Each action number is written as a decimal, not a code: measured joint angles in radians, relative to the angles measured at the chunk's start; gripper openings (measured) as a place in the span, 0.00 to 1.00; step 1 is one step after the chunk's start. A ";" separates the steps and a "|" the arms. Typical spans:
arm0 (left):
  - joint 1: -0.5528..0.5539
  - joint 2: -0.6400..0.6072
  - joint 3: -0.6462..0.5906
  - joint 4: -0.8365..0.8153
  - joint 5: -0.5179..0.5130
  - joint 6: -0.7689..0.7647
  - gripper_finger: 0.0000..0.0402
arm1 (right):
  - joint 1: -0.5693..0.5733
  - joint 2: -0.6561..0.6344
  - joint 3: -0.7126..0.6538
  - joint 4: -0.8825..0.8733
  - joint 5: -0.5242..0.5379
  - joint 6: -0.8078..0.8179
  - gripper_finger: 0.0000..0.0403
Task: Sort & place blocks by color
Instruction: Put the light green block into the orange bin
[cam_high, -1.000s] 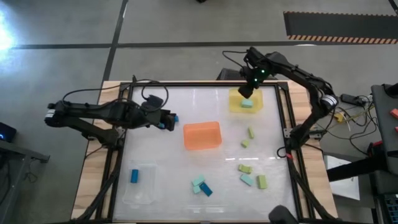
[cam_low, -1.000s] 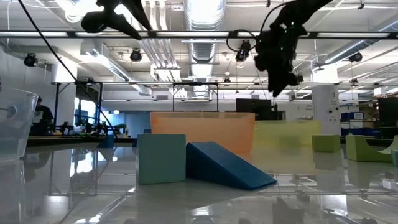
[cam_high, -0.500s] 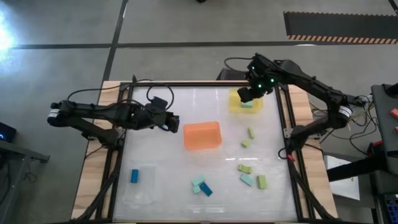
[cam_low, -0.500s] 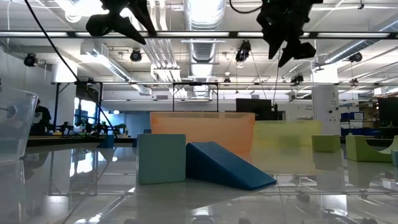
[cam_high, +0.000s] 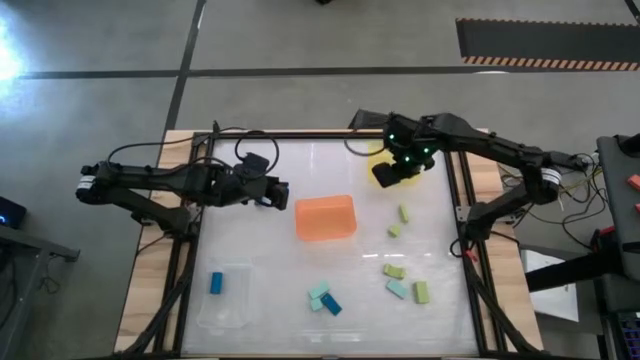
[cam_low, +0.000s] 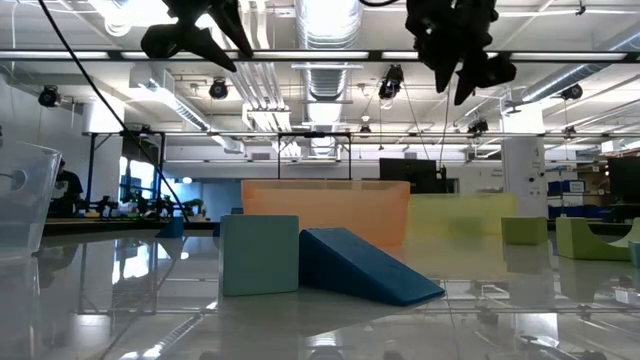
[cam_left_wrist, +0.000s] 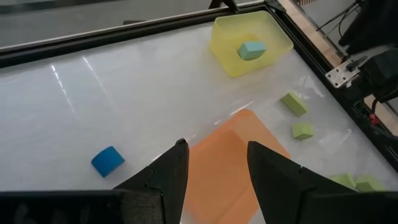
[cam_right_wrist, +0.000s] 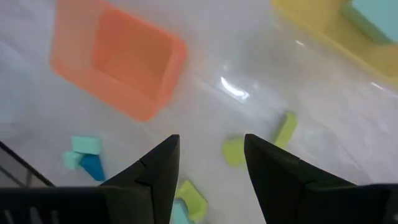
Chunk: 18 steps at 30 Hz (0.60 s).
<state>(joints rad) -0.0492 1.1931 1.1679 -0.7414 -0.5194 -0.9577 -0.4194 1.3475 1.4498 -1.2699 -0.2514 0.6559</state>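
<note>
My left gripper (cam_high: 277, 195) (cam_left_wrist: 216, 148) is open and empty above the table left of the orange tray (cam_high: 325, 217). A dark blue block (cam_left_wrist: 107, 160) lies on the table below it. My right gripper (cam_high: 386, 176) (cam_right_wrist: 210, 140) is open and empty, high over the near side of the yellow tray (cam_high: 372, 153). That tray holds one teal block (cam_left_wrist: 251, 50). Yellow-green blocks (cam_high: 404, 213) (cam_high: 394, 230) (cam_high: 421, 292), teal blocks (cam_high: 397, 289) (cam_high: 320, 292) and a dark blue one (cam_high: 332, 306) lie on the table. Another blue block (cam_high: 216, 283) lies in the clear tray (cam_high: 235, 310).
The orange tray stands mid-table. The clear tray is at the near left and the yellow tray at the far right. A dark frame (cam_high: 458, 200) runs round the white table top. In the low view a teal block (cam_low: 259, 254) and a blue wedge (cam_low: 365, 268) stand close in front.
My right gripper has risen from just above the yellow tray and gone toward the table's near edge and a little left. The teal block has stayed in the yellow tray.
</note>
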 joint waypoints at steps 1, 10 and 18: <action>0.001 0.000 0.000 0.000 0.000 0.000 0.37 | 0.012 0.009 0.000 -0.006 0.010 0.000 0.42; 0.004 0.000 0.000 0.000 -0.011 0.001 0.37 | 0.090 0.062 -0.029 -0.058 0.120 0.088 0.42; 0.005 0.000 0.000 0.000 -0.014 0.005 0.37 | 0.114 0.053 -0.182 -0.045 0.148 0.161 0.42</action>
<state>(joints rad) -0.0438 1.1927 1.1679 -0.7418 -0.5338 -0.9524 -0.3050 1.4001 1.2679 -1.3149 -0.1032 0.8165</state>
